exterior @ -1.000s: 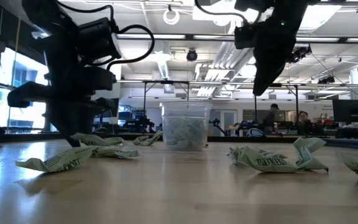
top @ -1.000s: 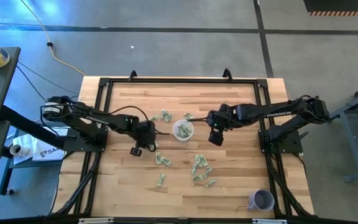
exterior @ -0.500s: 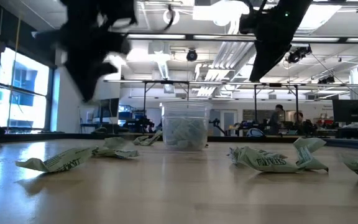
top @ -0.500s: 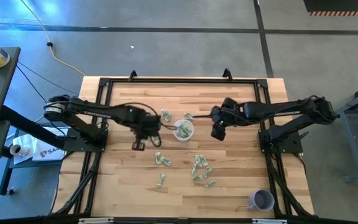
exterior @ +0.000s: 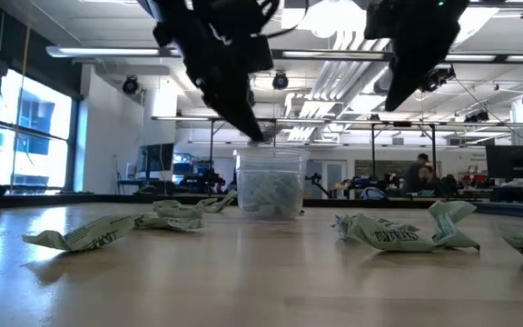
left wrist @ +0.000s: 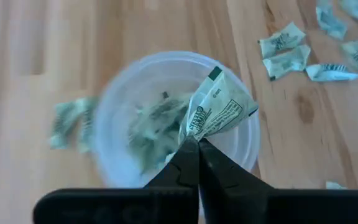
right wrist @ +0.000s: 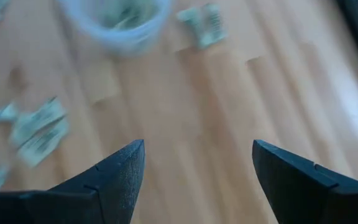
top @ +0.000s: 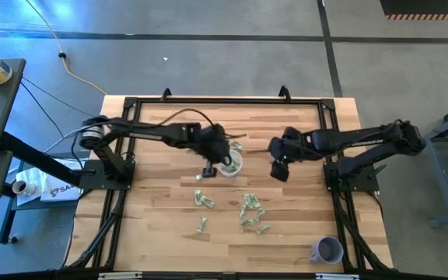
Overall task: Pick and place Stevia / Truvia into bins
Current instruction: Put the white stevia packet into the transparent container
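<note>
A small clear cup [top: 229, 162] with a whitish rim stands on the wooden table and holds several green-and-white sweetener packets. In the left wrist view my left gripper [left wrist: 197, 142] is shut on one packet [left wrist: 217, 111] straight above the cup [left wrist: 114, 99]. In the low view its tips [exterior: 260, 134] hang just over the cup's rim [exterior: 271, 153]. My right gripper [right wrist: 197, 163] is open, empty and raised, to the right of the cup [top: 278, 166]. More crumpled packets [top: 250, 210] lie flat on the table nearer the front edge. My left gripper pinches the packet by its lower corner [left wrist: 196, 132] between the two fingertips, coming from above and pointing down. The packet is lifted clear and stands out past the fingertips over the cup's opening.
Loose packets lie at the near left [exterior: 73, 238] and near right [exterior: 398, 233] of the low view, and one lies just beyond the cup [top: 236, 145]. A lavender cup [top: 327, 250] stands at the table's near right corner. A black frame [top: 208, 101] borders the table.
My left gripper rose from the table at the near left of the cup and swung right and toward the far edge, until it hung over the cup with a packet in its shut fingers. My right gripper drifted a little to the right, away from the cup.
</note>
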Motion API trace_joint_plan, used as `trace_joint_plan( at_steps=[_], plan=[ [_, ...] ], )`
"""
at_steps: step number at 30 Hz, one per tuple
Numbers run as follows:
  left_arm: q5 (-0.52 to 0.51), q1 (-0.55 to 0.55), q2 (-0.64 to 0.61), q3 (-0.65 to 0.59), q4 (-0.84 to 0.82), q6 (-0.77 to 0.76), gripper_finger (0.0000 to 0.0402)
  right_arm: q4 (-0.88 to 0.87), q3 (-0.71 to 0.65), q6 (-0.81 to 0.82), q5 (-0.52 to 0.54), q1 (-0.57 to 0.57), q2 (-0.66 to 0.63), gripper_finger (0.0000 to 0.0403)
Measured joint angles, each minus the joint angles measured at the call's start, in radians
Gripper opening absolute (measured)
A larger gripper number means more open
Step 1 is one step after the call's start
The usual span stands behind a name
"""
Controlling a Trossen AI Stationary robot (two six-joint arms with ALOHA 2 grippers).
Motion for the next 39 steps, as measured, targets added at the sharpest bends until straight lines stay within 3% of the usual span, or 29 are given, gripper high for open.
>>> trace_joint_plan(
  at_steps=[8,15,19,23,27,39],
  plan=[
    [-0.242,-0.07,0.051,0.051,-0.109,-0.066,0.0144,-0.036,0.001,-0.025,-0.052,0.157,0.012,0.0287],
    [-0.278,-0.109,0.0,0.265,-0.336,-0.312,0.021,0.005,0.002,-0.15,-0.133,0.264,0.109,0.0287],
    [-0.353,-0.164,-0.036,0.37,-0.456,-0.428,0.0218,0.098,0.002,-0.297,-0.205,0.348,0.182,0.0287],
    [-0.456,-0.242,-0.069,0.385,-0.559,-0.51,0.0219,0.237,0.002,-0.38,-0.277,0.407,0.259,0.0287],
    [-0.515,-0.303,-0.088,0.374,-0.66,-0.587,0.0219,0.366,0.002,-0.324,-0.31,0.408,0.322,0.0287],
    [-0.584,-0.456,-0.087,0.369,-0.864,-0.73,0.022,0.421,0.001,-0.153,-0.225,0.426,0.531,0.0285]
  ],
)
